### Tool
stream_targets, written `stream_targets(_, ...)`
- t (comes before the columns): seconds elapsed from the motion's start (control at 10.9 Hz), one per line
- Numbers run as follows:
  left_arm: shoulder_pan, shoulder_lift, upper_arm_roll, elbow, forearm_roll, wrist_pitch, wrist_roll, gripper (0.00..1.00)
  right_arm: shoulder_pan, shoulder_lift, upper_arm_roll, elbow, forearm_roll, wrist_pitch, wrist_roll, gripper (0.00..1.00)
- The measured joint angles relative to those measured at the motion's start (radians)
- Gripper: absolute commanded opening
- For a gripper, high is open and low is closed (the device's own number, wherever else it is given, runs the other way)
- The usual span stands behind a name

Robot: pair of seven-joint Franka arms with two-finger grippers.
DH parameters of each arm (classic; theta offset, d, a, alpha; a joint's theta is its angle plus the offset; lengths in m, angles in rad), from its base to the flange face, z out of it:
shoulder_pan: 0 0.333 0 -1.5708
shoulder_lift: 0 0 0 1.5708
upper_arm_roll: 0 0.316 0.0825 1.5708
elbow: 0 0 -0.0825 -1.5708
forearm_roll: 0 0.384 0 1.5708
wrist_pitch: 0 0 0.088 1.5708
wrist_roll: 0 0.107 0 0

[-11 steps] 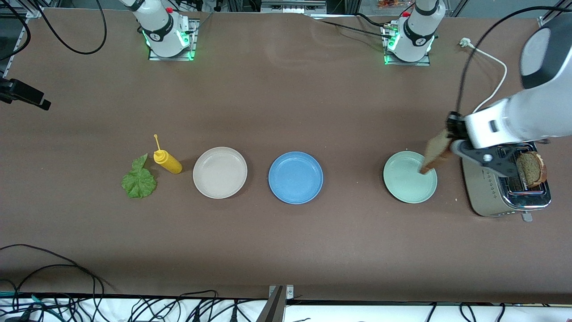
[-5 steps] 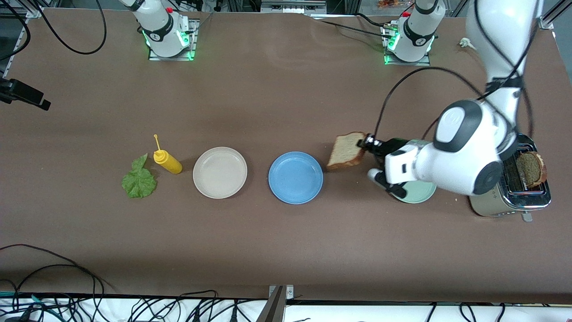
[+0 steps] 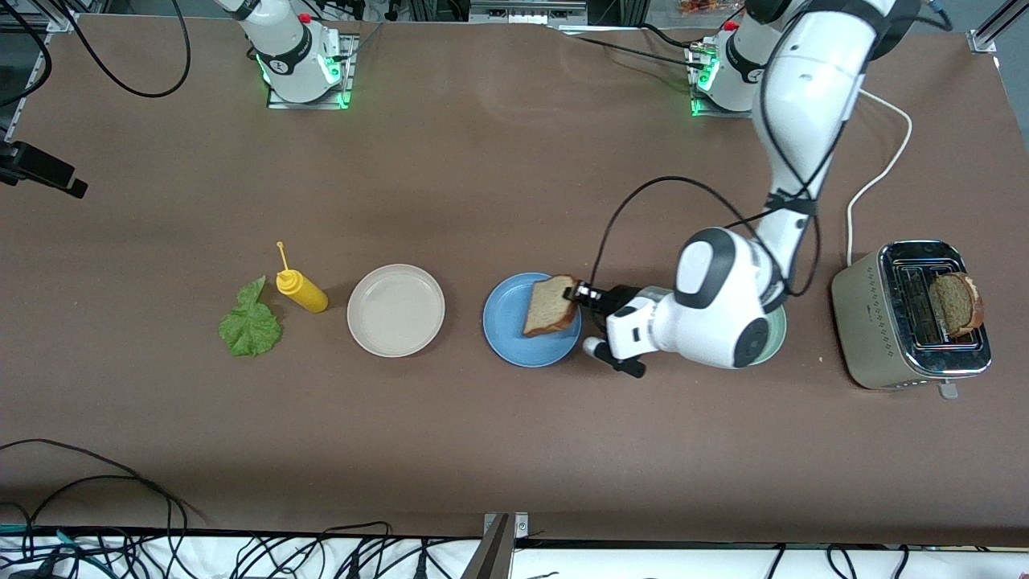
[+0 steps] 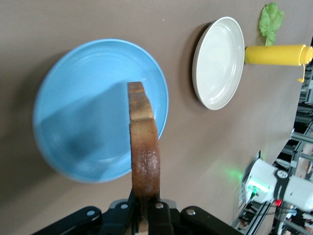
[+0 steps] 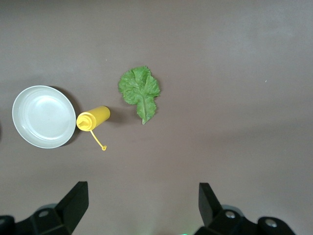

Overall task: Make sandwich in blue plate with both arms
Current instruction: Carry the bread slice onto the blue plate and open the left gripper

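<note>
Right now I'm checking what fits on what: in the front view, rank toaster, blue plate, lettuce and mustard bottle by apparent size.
1. Toaster
2. Blue plate
3. Lettuce
4. Mustard bottle

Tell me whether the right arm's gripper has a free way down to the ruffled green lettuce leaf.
Probably yes: the right gripper hangs open above the lettuce leaf, nothing between; the yellow squeeze bottle lies apart.
</note>
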Motion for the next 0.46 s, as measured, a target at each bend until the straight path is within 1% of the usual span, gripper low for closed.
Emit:
stream_targets(0.18, -0.031, 0.045, 0.000, 0.001, -0.061, 0.057, 0.000, 0.00, 0.000, 0.000, 0.000, 0.000, 0.000, 0.000, 0.000, 1.00)
stream_targets(0.28, -0.033, 0.051, 0.000, 0.001, -0.089, 0.064, 0.001, 0.00, -0.001, 0.000, -0.001, 0.000, 0.000, 0.000, 0.000, 1.00)
stream_targets(0.46, -0.034, 0.055, 0.000, 0.002, -0.095, 0.064, 0.001, 0.00, -0.001, 0.000, -0.001, 0.000, 0.000, 0.000, 0.000, 1.00)
